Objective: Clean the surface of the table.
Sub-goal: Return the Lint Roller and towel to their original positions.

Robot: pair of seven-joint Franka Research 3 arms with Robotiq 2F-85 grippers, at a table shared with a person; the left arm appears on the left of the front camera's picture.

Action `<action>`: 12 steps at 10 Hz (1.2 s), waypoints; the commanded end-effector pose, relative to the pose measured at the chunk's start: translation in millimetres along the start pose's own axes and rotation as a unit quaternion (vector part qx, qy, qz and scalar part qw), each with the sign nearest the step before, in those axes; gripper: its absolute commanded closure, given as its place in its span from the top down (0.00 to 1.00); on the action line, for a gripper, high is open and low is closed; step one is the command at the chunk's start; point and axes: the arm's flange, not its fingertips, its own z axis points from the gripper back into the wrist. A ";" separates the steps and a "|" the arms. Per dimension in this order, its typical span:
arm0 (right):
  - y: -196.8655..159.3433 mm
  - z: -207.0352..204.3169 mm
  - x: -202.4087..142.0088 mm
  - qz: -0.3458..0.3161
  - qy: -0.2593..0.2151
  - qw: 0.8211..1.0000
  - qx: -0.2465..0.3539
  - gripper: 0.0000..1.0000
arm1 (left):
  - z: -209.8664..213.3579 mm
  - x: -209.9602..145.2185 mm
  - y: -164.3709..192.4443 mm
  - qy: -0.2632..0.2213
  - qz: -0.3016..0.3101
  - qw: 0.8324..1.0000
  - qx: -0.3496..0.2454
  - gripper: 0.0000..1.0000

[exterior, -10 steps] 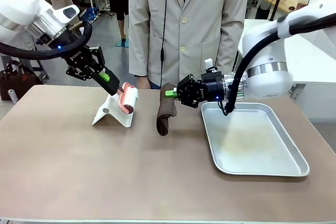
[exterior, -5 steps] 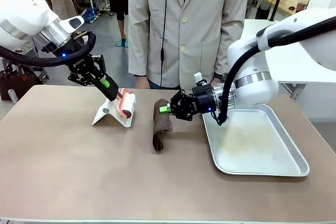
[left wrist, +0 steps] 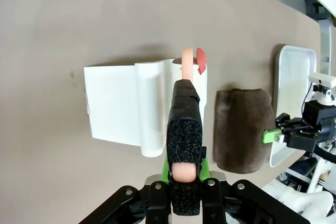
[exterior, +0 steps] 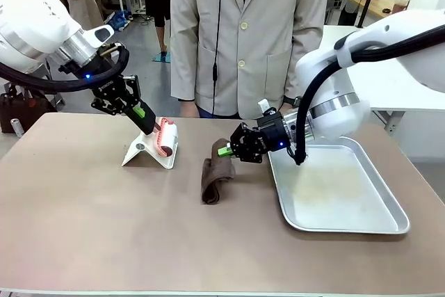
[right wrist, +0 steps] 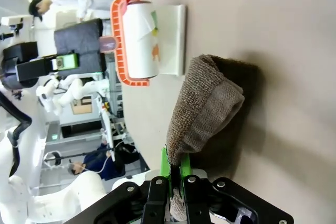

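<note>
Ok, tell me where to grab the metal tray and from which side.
Probably the raised rim of the metal tray along its long left edge, coming down from above. The tray lies flat on the table, so the upturned lip is the likeliest part a hand can pinch.

You have a brown folded cloth [exterior: 214,175] lying mid-scene, with a shiny metal tray [exterior: 335,187] just to its right. To its left stands a white stand [exterior: 149,149] carrying a lint roller [exterior: 165,138] with a salmon-pink frame. A person in a beige coat [exterior: 247,33] stands at the far side.
</note>
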 end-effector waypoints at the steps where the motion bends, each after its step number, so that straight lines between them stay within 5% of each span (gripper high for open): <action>1: 7.9 5.7 -1.8 -0.013 -0.011 0.998 -0.053 0.07 | -3.0 0.4 -3.3 0.010 0.013 1.000 0.008 0.21; 12: -6.4 6.2 -3.8 -0.040 -0.015 0.997 -0.063 0.07 | -25.4 4.5 0.8 0.036 0.015 0.999 0.019 0.21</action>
